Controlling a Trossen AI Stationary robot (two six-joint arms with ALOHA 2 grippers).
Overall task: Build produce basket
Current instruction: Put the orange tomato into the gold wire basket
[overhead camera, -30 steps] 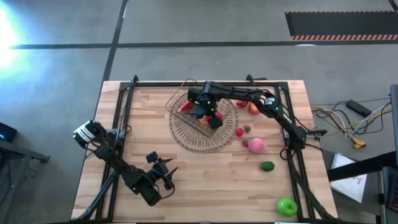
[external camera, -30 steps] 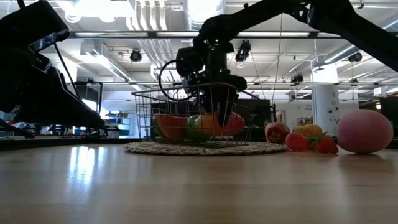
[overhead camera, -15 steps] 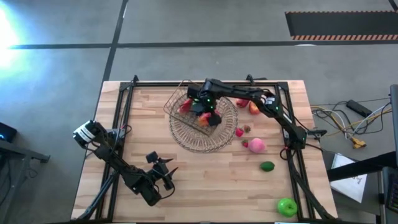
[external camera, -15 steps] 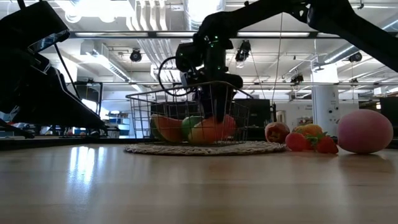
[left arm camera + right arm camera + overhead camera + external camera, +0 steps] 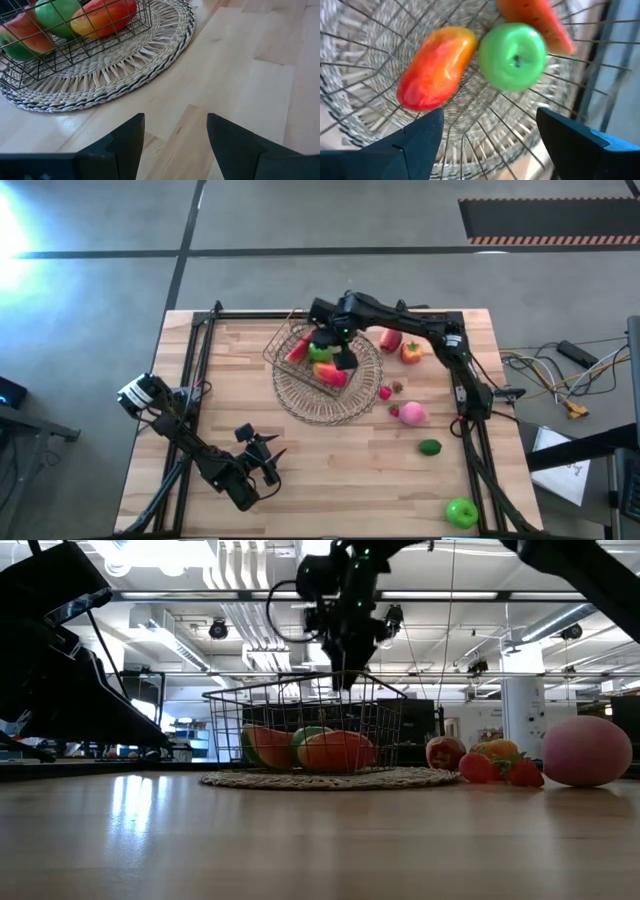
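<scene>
The wire basket (image 5: 318,363) stands on a round woven mat (image 5: 335,395). It holds an orange-red fruit (image 5: 435,67), a green apple (image 5: 515,50) and a salmon-red slice (image 5: 535,22), all lying on its floor. My right gripper (image 5: 345,675) hangs open just above the basket's rim, over these pieces, and is empty. My left gripper (image 5: 268,460) waits open near the table's near left corner, low over the wood; in the left wrist view it (image 5: 175,142) faces the mat (image 5: 125,70).
Loose produce lies right of the mat: a red apple (image 5: 390,340), an orange piece (image 5: 411,352), small red pieces (image 5: 386,392), a pink fruit (image 5: 412,414), a dark green piece (image 5: 429,446) and a green apple (image 5: 461,511) near the near right corner. A black frame borders the table.
My right gripper has risen out of the basket to just above its rim. The orange-red fruit that was at its fingers down inside the basket now lies free on the basket floor beside the green apple.
</scene>
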